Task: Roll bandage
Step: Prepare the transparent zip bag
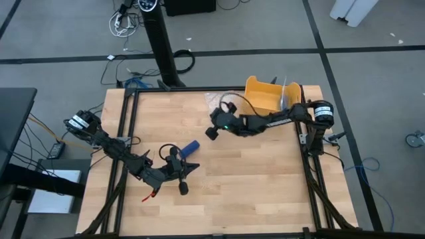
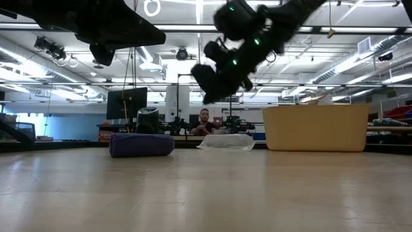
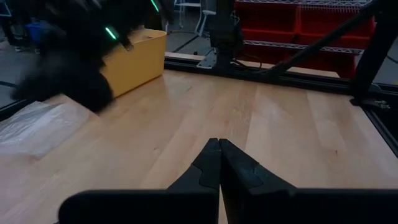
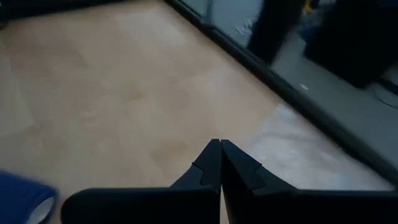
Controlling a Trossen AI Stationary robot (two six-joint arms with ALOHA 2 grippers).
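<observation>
table point(image 1: 265, 192): light wood top with a dark frame along its edges, filling the middle of the high view. the lower right half of the top lies bare, the widest open room on it; a smaller bare strip runs along the upper left edge.

bandage point(image 1: 190, 148): small dark-blue roll lying on its side, left of centre in the high view, resting on the wood with nothing gripping it. in the low view the bandage point(image 2: 141, 144) sits at left of centre on the table line. in the right wrist view a blue end shows at the lower left corner point(image 4: 22, 198).

left gripper point(image 1: 194, 166): lower left of centre in the high view, just below the bandage and apart from it, raised off the wood. fingers clenched together on nothing, as the left wrist view shows point(image 3: 219, 149).

right gripper point(image 1: 211, 132): centre of the high view, up and right of the bandage, apart from it, hanging above the top in the low view point(image 2: 207, 87). fingers clenched together on nothing point(image 4: 220, 149).

tub point(image 1: 265, 94): yellow, at the upper right edge of the table; right of centre in the low view point(image 2: 315, 127).

wrapper point(image 1: 216, 101): clear plastic, at the upper edge just left of the tub; between bandage and tub in the low view point(image 2: 225, 142).

person point(image 2: 205, 122): seated far behind the table, centre of the low view.
</observation>
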